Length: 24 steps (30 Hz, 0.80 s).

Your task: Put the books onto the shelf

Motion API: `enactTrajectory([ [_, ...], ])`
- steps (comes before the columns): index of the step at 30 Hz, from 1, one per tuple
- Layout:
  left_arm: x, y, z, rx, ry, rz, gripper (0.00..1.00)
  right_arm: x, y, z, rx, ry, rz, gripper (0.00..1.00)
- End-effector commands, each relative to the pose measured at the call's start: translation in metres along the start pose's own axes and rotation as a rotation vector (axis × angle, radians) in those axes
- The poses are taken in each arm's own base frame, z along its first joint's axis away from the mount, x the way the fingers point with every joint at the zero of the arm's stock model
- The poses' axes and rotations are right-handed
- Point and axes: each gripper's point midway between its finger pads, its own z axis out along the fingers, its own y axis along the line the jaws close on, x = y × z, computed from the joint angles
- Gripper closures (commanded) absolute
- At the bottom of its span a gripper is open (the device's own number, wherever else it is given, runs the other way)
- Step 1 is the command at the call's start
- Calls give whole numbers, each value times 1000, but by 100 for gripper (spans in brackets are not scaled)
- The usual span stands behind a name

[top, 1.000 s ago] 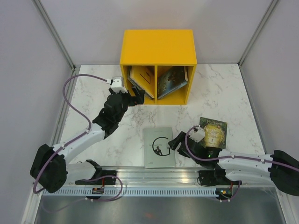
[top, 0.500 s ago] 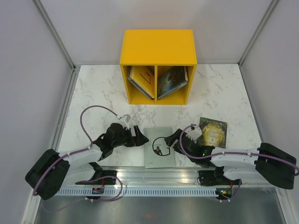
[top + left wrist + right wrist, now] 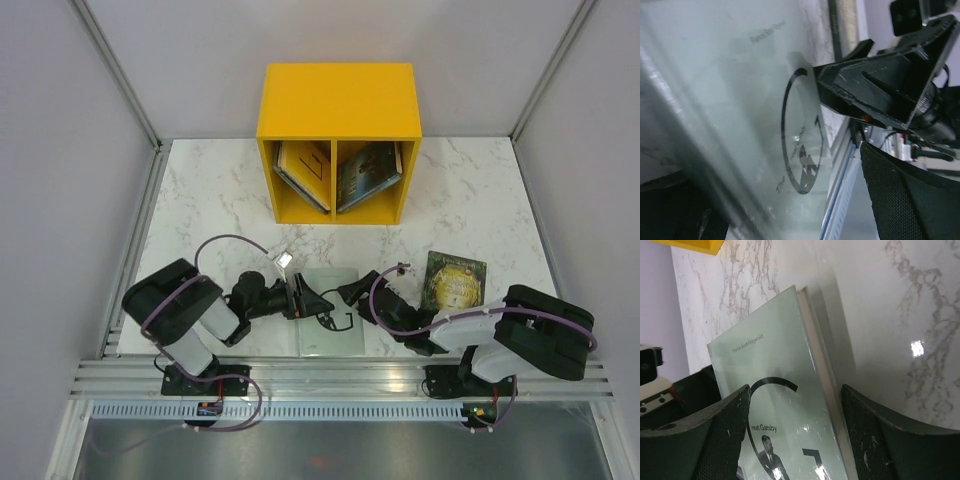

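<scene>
Two end effectors meet at one book, and the next move turns on that. The pale blue book (image 3: 326, 340) lies at the middle of the table's (image 3: 220, 200) near edge. Its long axis runs from that edge toward the shelf (image 3: 338, 100) at the far edge. The left end effector (image 3: 304, 298) is at the book's left long side and the right end effector (image 3: 350, 293) at its right long side, so neither is clearly nearer; they face each other across the cover.

From the right wrist we see that end effector's fingers (image 3: 722, 440) spread wide. The book's right edge runs up between them, with one finger over the cover and the other on the table side. We cannot tell whether either finger touches the book. The left end effector is spread to its widest with nothing pinched, and the cover fills its view at a slant. Whether the book lies flat or is tipped up on one side we cannot tell.

Both arms are folded along the near edge, elbows raised high and drawn back over their bases and forearms pointing inward. We judge the pick not yet made.

A dark green book (image 3: 456, 282) lies just right of the right end effector. More books (image 3: 303, 172) lean in both shelf compartments.
</scene>
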Motion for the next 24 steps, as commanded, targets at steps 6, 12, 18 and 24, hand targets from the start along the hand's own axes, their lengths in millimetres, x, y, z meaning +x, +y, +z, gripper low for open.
enactTrajectory([
  [6,56,0,-17,104,151,-210,20,43,-100,-19,273,214,-133,23],
  [12,50,-4,-19,111,122,-191,41,31,-102,-23,291,171,-148,23],
  [18,30,0,-13,14,75,-76,44,20,-97,-28,297,137,-169,22],
  [24,2,25,-30,-314,4,87,78,12,-90,-31,278,115,-169,21],
])
